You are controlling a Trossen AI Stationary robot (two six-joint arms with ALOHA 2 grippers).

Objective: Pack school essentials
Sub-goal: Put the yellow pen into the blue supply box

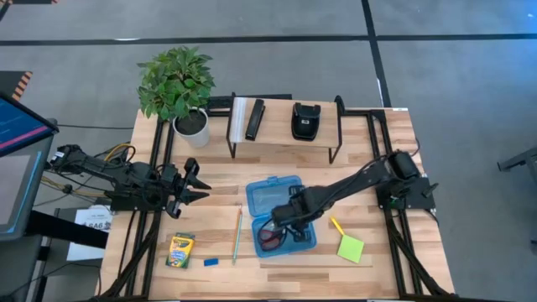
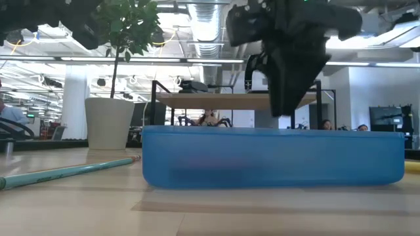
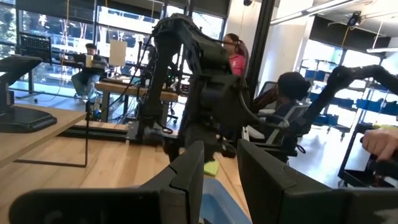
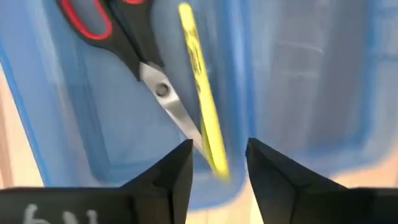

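Scissors point(image 4: 134, 68) and yellow pencil point(image 4: 200, 87) lie in the case point(image 1: 281, 214). Right gripper point(image 4: 217, 165) hovers over the case, fingers apart, empty. Likely next: pad point(image 1: 351, 248) right of the case. Left gripper point(image 1: 195, 186) idles left, mostly closed.

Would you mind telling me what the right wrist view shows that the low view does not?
Only the right wrist view shows the red-handled scissors and a yellow pencil inside the case, beyond the open right gripper. Only the low view shows the green pencil lying on the table and the potted plant. Both show the blue case.
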